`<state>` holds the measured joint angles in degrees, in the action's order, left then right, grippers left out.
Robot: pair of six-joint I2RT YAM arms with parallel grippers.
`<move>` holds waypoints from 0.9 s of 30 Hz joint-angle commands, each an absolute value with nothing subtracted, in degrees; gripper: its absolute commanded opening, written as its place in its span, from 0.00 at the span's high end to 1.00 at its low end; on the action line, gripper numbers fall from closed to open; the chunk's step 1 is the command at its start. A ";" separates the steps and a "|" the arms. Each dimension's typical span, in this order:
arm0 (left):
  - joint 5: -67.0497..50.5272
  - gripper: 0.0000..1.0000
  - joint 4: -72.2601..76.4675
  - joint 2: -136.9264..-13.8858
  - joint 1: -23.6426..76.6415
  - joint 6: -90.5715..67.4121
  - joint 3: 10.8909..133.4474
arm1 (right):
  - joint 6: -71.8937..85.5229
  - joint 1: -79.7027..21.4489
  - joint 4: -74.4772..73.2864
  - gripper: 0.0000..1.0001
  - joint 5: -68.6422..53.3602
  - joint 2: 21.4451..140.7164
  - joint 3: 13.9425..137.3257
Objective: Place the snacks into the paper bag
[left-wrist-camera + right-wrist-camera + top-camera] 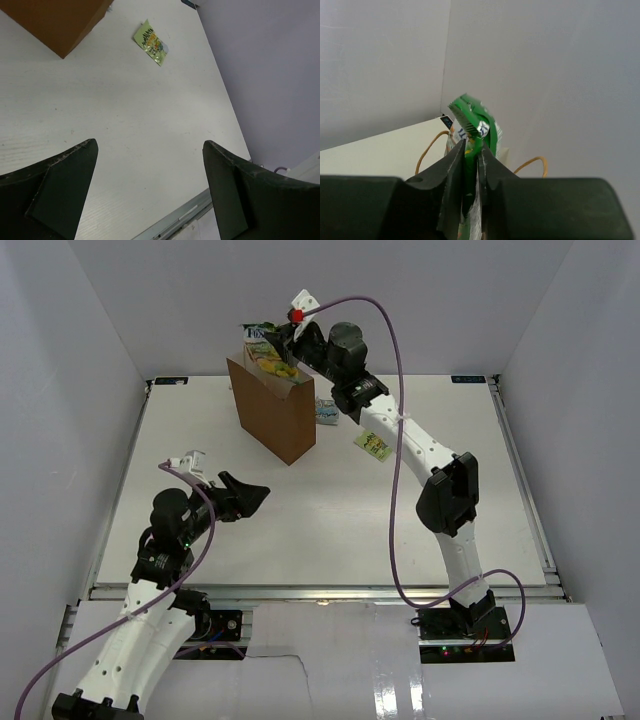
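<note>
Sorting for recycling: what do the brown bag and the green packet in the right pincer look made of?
Brown bag: likely kraft paper, matte; dull brown, stiff flat sides with sharp folded corners. Held green packet: probably thin plastic film, glossy; printed, crinkled, serrated sealed top edge.

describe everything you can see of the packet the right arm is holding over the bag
It is a small crinkly plastic packet, green at its serrated sealed end, with white, yellow and orange print further down. The right arm's jaws are shut on it, and that sealed end sticks out past their tips. It hangs above the open mouth of the brown paper bag. Whether its lower end touches the bag cannot be told.
</note>
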<state>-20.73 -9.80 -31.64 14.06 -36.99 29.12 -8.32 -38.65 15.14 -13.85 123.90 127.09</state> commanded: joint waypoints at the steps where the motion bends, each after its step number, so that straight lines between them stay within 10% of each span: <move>1: -14.17 0.04 -12.74 -30.85 14.06 -41.29 30.50 | -9.93 -39.20 21.71 0.78 -11.87 123.66 126.83; 15: 9.03 0.02 -30.19 -34.09 14.06 -61.68 34.44 | -8.97 -38.32 18.38 0.46 -17.13 115.95 121.74; 19: 18.70 0.02 -43.04 -40.24 14.15 -70.73 40.59 | -8.26 -35.00 12.23 0.18 -24.94 110.58 117.61; 27: 28.92 0.02 -70.47 -63.87 10.03 -84.54 53.08 | -12.13 -25.32 -2.00 0.02 -44.03 94.94 95.83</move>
